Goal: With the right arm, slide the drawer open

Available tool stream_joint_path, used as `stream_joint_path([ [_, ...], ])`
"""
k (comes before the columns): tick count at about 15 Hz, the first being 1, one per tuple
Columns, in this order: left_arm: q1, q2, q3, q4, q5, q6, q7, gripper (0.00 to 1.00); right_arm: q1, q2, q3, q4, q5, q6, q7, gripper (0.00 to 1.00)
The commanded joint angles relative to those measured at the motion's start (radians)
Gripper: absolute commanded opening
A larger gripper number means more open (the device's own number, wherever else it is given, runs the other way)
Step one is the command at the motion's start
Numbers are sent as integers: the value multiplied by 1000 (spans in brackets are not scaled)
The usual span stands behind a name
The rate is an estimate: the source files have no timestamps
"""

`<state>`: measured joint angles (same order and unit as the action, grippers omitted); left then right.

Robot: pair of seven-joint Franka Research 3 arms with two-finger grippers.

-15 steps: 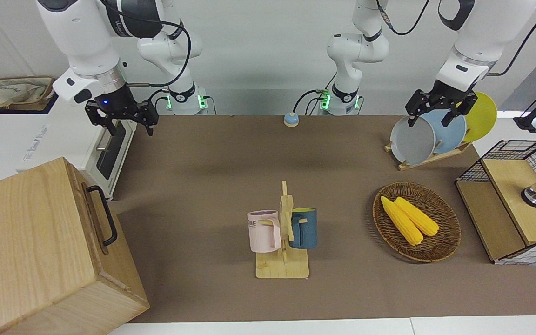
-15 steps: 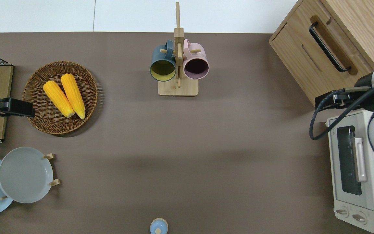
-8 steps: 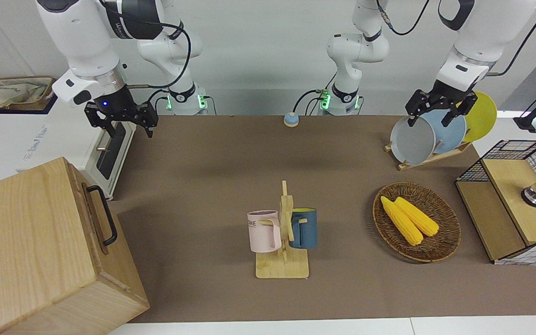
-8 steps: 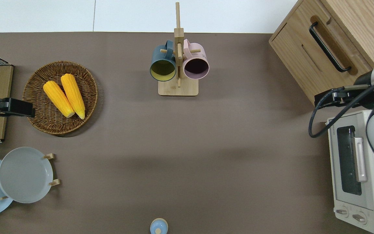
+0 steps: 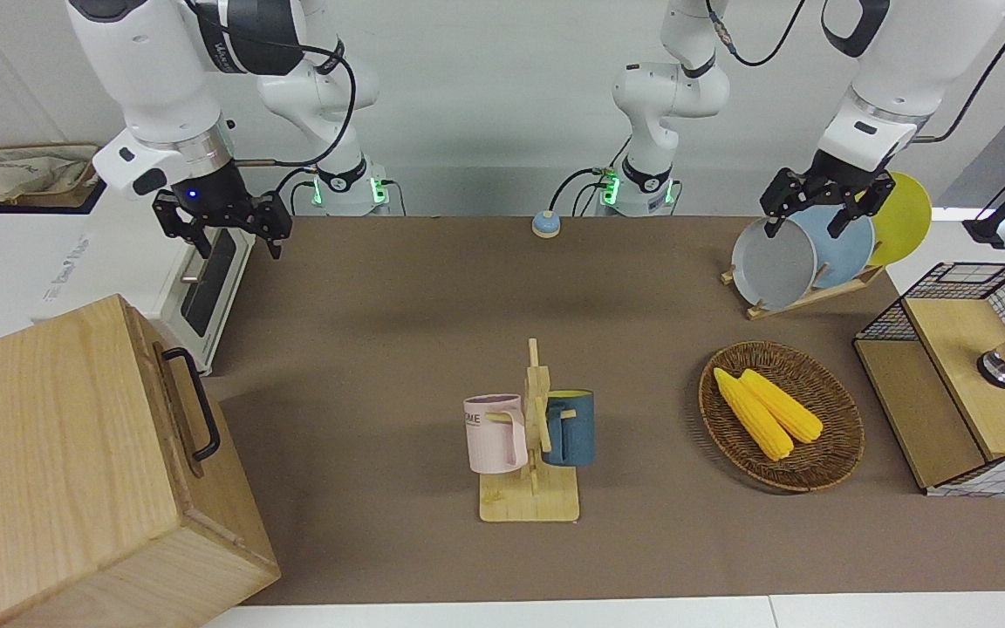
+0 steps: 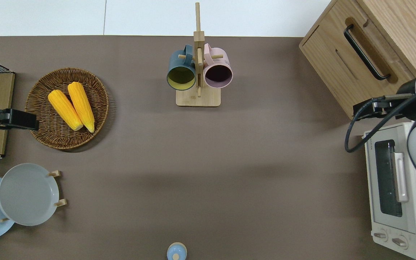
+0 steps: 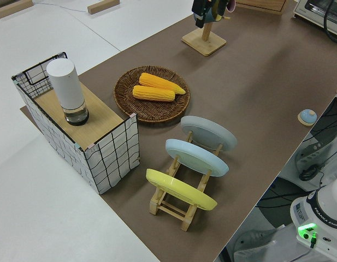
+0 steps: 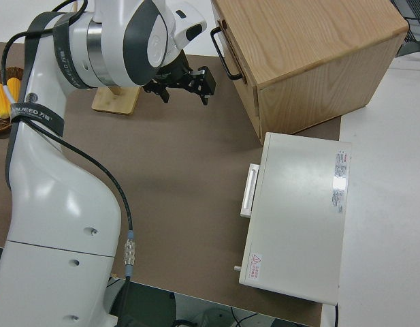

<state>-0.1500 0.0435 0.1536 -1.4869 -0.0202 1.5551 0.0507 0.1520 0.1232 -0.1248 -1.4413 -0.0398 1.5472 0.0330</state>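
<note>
- the worktop (image 5: pixel 398 288), covered in brown, fills the middle of the front view from edge to edge.
- the big wooden box (image 5: pixel 58 462) sits in the lower left corner of the front view and the upper right corner of the overhead view, at the right arm's end of the worktop.
- the drawer (image 6: pixel 352 68) is in that box's front face, shut flush, with its black bar handle (image 6: pixel 365 52) running slantwise across the upper right of the overhead view.
- the white toaster oven (image 6: pixel 397 187) stands in the lower right of the overhead view, just beside the box and nearer to me.
- my right arm (image 5: pixel 153 78) comes down at the upper left of the front view, a small blue light on its wrist.
- my right tool (image 5: pixel 223 228) hangs in the air with its fingers spread apart and nothing between them; at the right edge of the overhead view it is over the gap between the oven and the box corner, clear of the handle.
- my left tool (image 5: pixel 823 205) is parked at the upper right of the front view, fingers apart and empty.
- the mug rack (image 5: pixel 530 453) holding a pink and a blue mug stands at mid frame, low in the front view.
</note>
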Motion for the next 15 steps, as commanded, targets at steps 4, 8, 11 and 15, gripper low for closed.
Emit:
stream_joint_path([
  [4, -17, 13, 17, 20, 12, 0, 8, 995, 27, 41, 17, 42, -162, -1, -7, 983],
  [8, -17, 13, 17, 20, 12, 0, 8, 998, 99, 62, 20, 42, -372, 1, -7, 983],
  [11, -17, 13, 17, 20, 12, 0, 8, 995, 104, 98, 106, 36, -590, -4, 28, 985],
  [15, -17, 13, 17, 20, 12, 0, 8, 995, 110, 148, 146, 25, -710, -6, 119, 985],
])
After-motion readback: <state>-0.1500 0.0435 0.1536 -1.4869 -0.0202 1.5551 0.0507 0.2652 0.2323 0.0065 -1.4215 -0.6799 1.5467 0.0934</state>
